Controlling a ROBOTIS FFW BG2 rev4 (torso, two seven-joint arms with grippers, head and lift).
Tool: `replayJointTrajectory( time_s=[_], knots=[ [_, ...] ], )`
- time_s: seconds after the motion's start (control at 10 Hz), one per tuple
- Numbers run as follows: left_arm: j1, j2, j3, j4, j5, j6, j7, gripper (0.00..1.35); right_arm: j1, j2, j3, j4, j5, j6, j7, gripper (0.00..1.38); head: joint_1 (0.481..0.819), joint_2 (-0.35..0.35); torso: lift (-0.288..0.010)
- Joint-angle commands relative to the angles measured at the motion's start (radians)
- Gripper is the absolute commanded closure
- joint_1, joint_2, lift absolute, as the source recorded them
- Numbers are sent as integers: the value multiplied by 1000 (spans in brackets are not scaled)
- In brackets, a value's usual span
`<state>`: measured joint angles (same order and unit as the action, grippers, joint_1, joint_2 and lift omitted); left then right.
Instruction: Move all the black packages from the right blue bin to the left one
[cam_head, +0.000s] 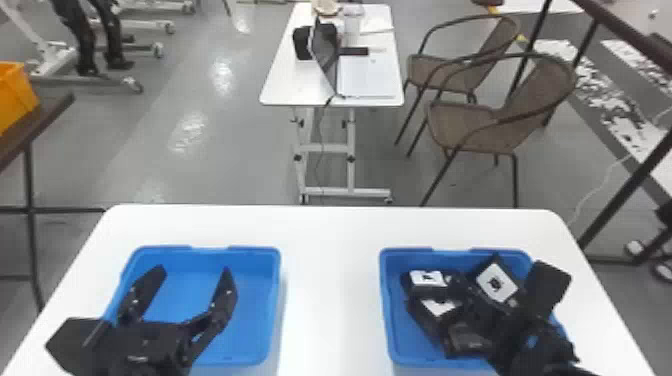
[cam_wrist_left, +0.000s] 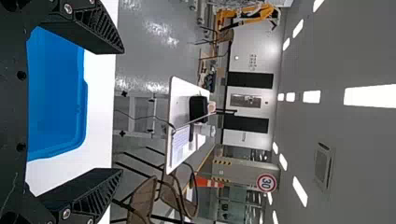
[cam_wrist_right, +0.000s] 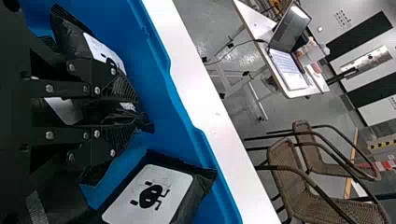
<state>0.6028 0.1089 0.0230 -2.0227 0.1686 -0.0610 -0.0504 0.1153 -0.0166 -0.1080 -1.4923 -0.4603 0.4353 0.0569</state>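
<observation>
With right gripper (cam_wrist_right: 138, 118), pinches a black package (cam_wrist_right: 125, 117), likely light, soft, slippery; best gripped mid-body. With left gripper (cam_head: 194, 271), holds jaws spread.

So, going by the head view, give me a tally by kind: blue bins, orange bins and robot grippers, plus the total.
Blue bins: 2, the left blue bin and the right blue bin
Orange bins: 1, the orange bin
Robot grippers: 2, the left gripper and the right gripper
Total: 5
</observation>
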Motion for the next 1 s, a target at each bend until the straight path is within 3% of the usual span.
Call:
replayJointTrajectory(
  time_s=[0.0,0.2,0.5,0.7,0.9],
  knots=[
    [0,0,0,2,2,-3,0,117,15,6,4,-19,-11,-12,0,1280,695,13,-43],
    [-2,0,0,4,3,-3,-2,119,43,18,2,-91,-47,-13,0,1283,695,23,-43],
    [-9,-5,-3,4,31,13,1,117,124,12,-4,-322,-155,45,-2,1283,695,32,-43],
    [-41,-26,-14,32,233,27,20,117,104,-29,10,-436,-264,131,23,1283,695,44,-43],
    [-71,-31,-49,48,459,36,67,117,-17,-57,62,-405,-327,183,115,1282,695,84,-43]
  ],
)
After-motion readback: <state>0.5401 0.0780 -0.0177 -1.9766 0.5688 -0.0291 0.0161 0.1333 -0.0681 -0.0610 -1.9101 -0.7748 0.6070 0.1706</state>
